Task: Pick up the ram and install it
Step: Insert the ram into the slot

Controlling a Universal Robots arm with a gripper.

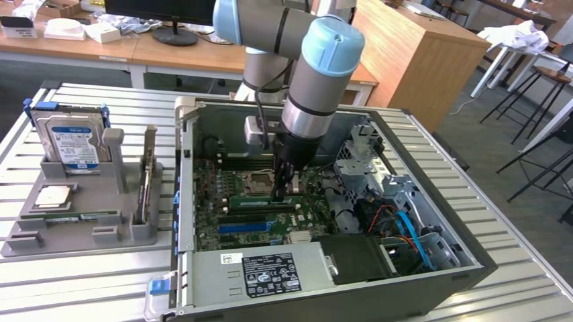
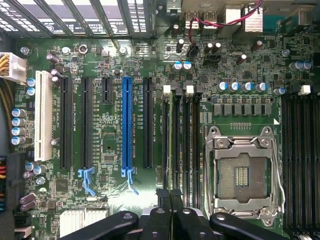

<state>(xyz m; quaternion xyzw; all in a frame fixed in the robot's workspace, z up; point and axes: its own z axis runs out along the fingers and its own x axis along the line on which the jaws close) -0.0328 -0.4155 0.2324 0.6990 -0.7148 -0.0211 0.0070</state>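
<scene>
Right now I am working at the installing step, inside the open computer case on the worktop. My gripper is reaching down to the motherboard with its fingers closed together. In the wrist view the gripper is hanging over the black memory slots beside the empty processor socket. The ram is showing as a green strip standing along one of those slots, just under my fingertips. I cannot tell whether I am pinching its top edge or only pressing on it. Seating it, I judge, is calling for a straight, even push, with the stick kept square until the end latches catch.
</scene>
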